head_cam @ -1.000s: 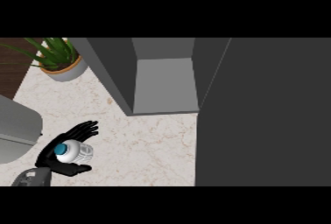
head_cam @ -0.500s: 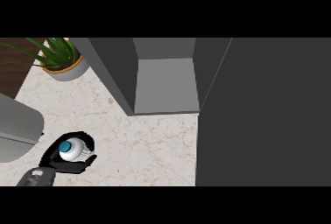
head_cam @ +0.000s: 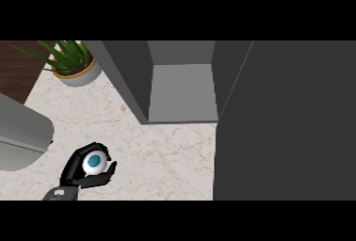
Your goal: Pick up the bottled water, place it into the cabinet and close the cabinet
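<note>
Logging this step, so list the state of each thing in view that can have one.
Bottled water: upright, blue cap up, held in the left hand.
Left hand: fingers curled round the bottle, at the view's lower left.
Cabinet: open, nothing seen inside.
Potted plant: upright on the counter.
Right hand: not in view.

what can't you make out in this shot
- Bottled water: head view shows only its blue cap and top; the left hand curled round it hides the body.
- Right hand: not in the head view.
- Cabinet: its upper part is cut off by the view's top edge.
- Grey object at the left: cut off by the edge, unidentifiable.
</note>
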Controlling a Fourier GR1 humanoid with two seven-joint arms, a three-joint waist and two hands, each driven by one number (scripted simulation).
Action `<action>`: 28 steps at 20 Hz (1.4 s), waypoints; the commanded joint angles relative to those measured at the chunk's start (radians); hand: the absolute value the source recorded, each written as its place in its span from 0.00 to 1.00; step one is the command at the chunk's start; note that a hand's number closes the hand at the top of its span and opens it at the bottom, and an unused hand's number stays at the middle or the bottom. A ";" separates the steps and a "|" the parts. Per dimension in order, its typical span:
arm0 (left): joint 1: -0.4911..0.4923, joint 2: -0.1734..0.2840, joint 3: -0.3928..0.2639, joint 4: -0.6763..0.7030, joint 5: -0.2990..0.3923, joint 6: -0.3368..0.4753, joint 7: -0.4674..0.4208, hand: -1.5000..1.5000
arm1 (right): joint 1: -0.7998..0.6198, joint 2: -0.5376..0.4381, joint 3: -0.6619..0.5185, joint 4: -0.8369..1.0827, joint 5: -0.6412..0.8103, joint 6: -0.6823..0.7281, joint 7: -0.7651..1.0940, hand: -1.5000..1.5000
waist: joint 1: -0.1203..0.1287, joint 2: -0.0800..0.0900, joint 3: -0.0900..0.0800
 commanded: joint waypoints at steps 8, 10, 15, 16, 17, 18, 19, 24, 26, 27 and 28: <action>-0.014 -0.200 -0.051 -0.077 0.086 0.082 0.072 1.00 | 0.030 -0.011 0.036 -0.076 0.042 -0.020 -0.001 0.00 | 0.000 0.003 -0.014; -0.017 -0.202 -0.132 -0.123 0.164 0.116 0.115 1.00 | 0.072 -0.042 0.026 -0.135 0.024 -0.015 0.020 0.00 | -0.003 0.000 -0.014; -0.091 -0.204 -0.292 -0.236 0.320 0.228 0.277 1.00 | 0.046 -0.055 0.006 -0.116 -0.013 -0.020 0.041 0.00 | -0.001 0.005 -0.014; -0.088 -0.204 -0.313 -0.297 0.334 0.266 0.323 1.00 | 0.063 -0.059 -0.014 -0.114 -0.026 -0.020 0.022 0.00 | 0.000 0.002 -0.013; -0.055 -0.205 -0.350 -0.338 0.335 0.317 0.349 1.00 | 0.100 -0.082 -0.054 -0.117 -0.047 0.003 -0.037 0.00 | -0.004 -0.002 -0.012; -0.095 -0.205 -0.395 -0.334 0.376 0.363 0.390 1.00 | 0.049 -0.052 -0.014 -0.115 -0.040 -0.020 0.011 0.00 | -0.001 0.004 -0.013; -0.163 -0.205 -0.395 -0.300 0.380 0.405 0.410 1.00 | 0.037 -0.051 -0.007 -0.087 -0.016 -0.016 -0.009 0.00 | -0.007 0.006 -0.014; -0.235 -0.205 -0.490 -0.346 0.469 0.507 0.512 1.00 | 0.074 -0.060 -0.032 -0.124 -0.038 -0.019 -0.010 0.00 | -0.014 0.007 -0.014; -0.259 -0.205 -0.531 -0.357 0.498 0.562 0.534 1.00 | 0.060 -0.069 -0.066 -0.119 -0.076 -0.019 0.017 0.00 | -0.008 0.008 -0.013; -0.356 -0.205 -0.522 -0.354 0.508 0.612 0.610 1.00 | 0.045 -0.059 -0.037 -0.103 -0.074 -0.012 0.006 0.00 | -0.016 0.010 -0.013; -0.374 -0.205 -0.527 -0.293 0.519 0.615 0.571 1.00 | 0.044 -0.087 -0.112 -0.101 -0.098 0.008 -0.026 0.00 | -0.021 0.011 -0.013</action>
